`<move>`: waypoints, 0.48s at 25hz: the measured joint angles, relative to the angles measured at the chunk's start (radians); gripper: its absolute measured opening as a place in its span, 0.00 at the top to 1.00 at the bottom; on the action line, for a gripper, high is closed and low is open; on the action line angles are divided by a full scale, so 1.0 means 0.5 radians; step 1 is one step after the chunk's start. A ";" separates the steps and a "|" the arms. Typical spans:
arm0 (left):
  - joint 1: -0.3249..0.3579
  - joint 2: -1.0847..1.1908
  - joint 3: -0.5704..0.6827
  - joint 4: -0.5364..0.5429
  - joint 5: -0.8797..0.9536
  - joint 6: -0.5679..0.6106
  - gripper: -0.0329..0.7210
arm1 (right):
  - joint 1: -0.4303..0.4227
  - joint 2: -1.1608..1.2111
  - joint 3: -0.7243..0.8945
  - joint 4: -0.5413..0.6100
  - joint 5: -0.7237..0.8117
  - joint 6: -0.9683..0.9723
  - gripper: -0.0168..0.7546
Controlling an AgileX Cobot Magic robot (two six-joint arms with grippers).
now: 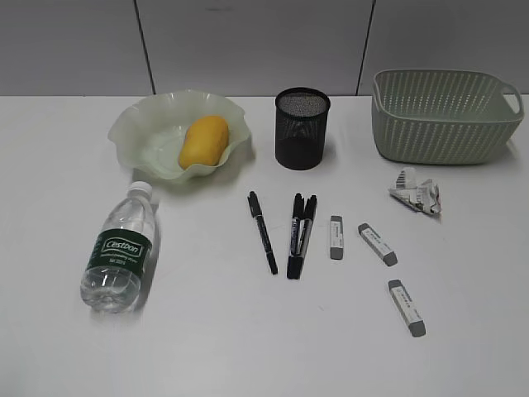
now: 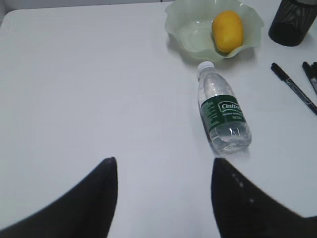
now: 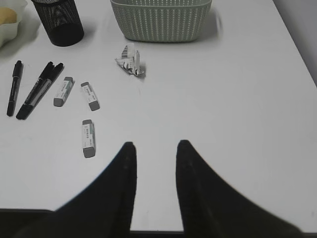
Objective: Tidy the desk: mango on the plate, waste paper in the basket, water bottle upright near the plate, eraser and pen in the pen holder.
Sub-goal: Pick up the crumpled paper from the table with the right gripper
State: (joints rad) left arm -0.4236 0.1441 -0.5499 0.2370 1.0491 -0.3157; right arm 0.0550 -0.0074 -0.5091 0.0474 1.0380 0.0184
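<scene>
The mango (image 1: 203,141) lies in the ruffled green plate (image 1: 136,124) at the back left; both show in the left wrist view, mango (image 2: 227,30) and plate (image 2: 185,25). The water bottle (image 1: 119,249) lies on its side in front of the plate, cap toward it, also in the left wrist view (image 2: 224,110). Three black pens (image 1: 263,231) (image 1: 295,235) (image 1: 307,222) and three erasers (image 1: 336,237) (image 1: 377,244) (image 1: 407,308) lie mid-desk. The waste paper (image 1: 416,193) lies before the basket (image 1: 446,116). The pen holder (image 1: 302,128) stands centre back. My left gripper (image 2: 163,166) is open over bare desk. My right gripper (image 3: 156,148) is open near the front edge.
The desk (image 1: 248,347) is white and its front edge shows under my right gripper in the right wrist view (image 3: 158,232). A grey panelled wall runs behind the desk. Neither arm shows in the exterior view.
</scene>
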 joint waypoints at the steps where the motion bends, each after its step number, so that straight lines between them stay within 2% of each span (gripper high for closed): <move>1: 0.005 -0.050 0.011 0.005 0.022 0.000 0.36 | 0.000 0.000 0.000 0.008 -0.001 0.000 0.68; 6: 0.010 -0.207 0.022 0.015 0.043 0.000 0.37 | 0.000 0.200 -0.043 0.036 -0.161 -0.013 0.67; 9: 0.010 -0.288 0.022 0.015 0.044 0.000 0.37 | 0.000 0.595 -0.047 0.060 -0.418 -0.068 0.66; 12: 0.010 -0.300 0.022 0.015 0.044 0.000 0.37 | 0.000 1.207 -0.066 0.113 -0.738 -0.163 0.58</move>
State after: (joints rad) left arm -0.4184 -0.0058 -0.5391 0.2446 1.0712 -0.3157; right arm 0.0550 0.5960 -0.5420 0.1041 0.6689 -0.0632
